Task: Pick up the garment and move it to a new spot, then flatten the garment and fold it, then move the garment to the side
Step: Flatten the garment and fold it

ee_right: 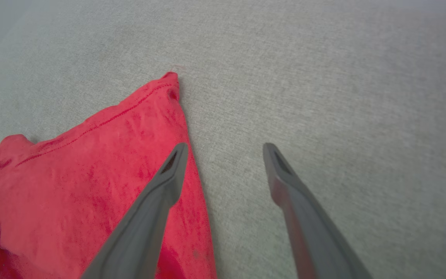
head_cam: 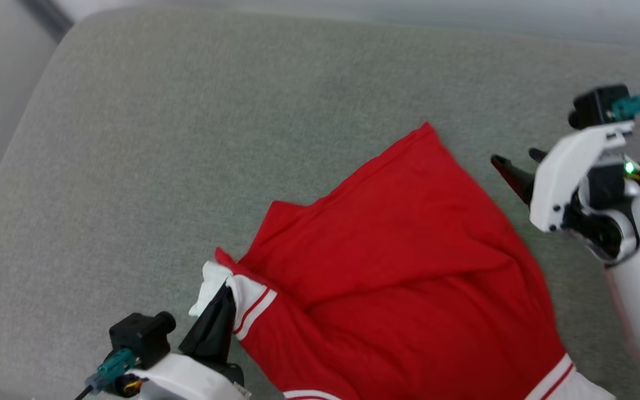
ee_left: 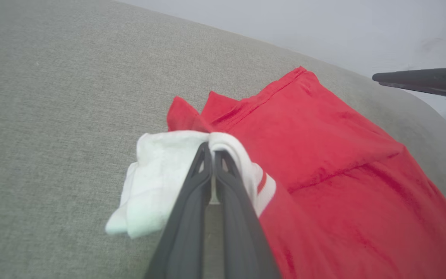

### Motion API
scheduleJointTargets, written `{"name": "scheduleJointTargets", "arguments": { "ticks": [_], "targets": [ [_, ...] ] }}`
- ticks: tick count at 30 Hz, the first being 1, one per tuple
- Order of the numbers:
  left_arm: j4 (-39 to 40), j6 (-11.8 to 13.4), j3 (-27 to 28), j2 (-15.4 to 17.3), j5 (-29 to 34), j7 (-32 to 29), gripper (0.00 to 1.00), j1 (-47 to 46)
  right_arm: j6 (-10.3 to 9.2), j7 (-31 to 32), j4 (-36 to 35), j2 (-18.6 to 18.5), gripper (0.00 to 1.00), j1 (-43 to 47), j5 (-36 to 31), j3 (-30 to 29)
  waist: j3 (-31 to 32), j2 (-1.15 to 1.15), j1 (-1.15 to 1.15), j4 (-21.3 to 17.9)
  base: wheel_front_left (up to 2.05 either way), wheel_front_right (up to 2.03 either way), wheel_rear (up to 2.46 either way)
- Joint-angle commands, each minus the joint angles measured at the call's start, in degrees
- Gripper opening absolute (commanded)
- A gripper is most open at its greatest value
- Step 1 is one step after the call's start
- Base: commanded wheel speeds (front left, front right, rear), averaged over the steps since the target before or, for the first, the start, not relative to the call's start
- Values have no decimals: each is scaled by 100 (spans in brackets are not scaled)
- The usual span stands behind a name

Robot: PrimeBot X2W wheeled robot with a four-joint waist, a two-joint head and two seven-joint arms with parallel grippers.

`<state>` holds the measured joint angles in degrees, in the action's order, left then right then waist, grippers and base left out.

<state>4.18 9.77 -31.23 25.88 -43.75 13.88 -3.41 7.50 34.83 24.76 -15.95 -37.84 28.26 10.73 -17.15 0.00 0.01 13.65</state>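
Note:
The garment [head_cam: 398, 261] is a red shirt with white, red-striped sleeve ends, lying folded over on a grey cushioned surface, its plain red back up. My left gripper [head_cam: 225, 291] is shut on the white sleeve end at the garment's near left; the left wrist view shows its two fingers pinched on the white sleeve cloth [ee_left: 157, 182] of the garment [ee_left: 323, 155]. My right gripper [head_cam: 517, 158] is open, holding nothing, just off the garment's right edge. Seen from the right wrist, that gripper [ee_right: 225, 149] spreads wide over the garment's [ee_right: 91, 166] edge near its pointed far corner.
The grey fabric surface [head_cam: 186, 139] stretches wide to the left and behind the garment. Its rounded far edge meets a pale floor [head_cam: 464, 14] at the top. A second white striped sleeve [head_cam: 564, 383] end lies at the lower right by my right forearm.

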Motion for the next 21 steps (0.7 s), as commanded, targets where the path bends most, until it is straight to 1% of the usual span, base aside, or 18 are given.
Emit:
{"name": "scheduleJointTargets", "arguments": {
  "ticks": [1,6,10,14,16,17,18,19,21],
  "targets": [
    [-3,-35,-9,-40,43,34,0,-109,-2,39,80,-6,100,-100,15,51,-312,0,-1,280,0,0,0],
    [-113,-220,-71,-189,109,61,0,-352,-2,282,767,55,100,-994,90,677,-611,0,-1,495,0,0,0],
    [-214,-358,-120,-296,124,84,0,-489,-2,471,1286,116,100,-1453,224,1157,-771,0,-1,621,0,0,0],
    [-337,-443,-123,-370,136,95,0,-554,-3,1141,2075,198,100,-1491,342,1576,-840,0,-1,692,0,0,0],
    [-399,-464,-114,-394,141,99,0,-563,-2,1445,2400,275,100,-1453,394,1685,-840,0,-1,709,0,0,0],
    [-423,-478,-105,-405,142,104,0,-567,-2,1539,2523,309,48,-1446,411,1726,-835,0,-1,712,0,0,0],
    [-449,-497,-97,-413,143,107,0,-567,-2,1571,2590,337,16,-1457,427,1760,-829,0,-1,712,0,0,0],
    [-476,-508,-88,-421,145,106,0,-566,-2,1565,2642,358,0,-1485,439,1789,-820,0,-1,708,0,0,0],
    [-525,-518,-66,-439,146,109,0,-558,0,1437,2683,383,0,-1565,443,1832,-780,0,-1,689,0,0,0]
  ]
}}
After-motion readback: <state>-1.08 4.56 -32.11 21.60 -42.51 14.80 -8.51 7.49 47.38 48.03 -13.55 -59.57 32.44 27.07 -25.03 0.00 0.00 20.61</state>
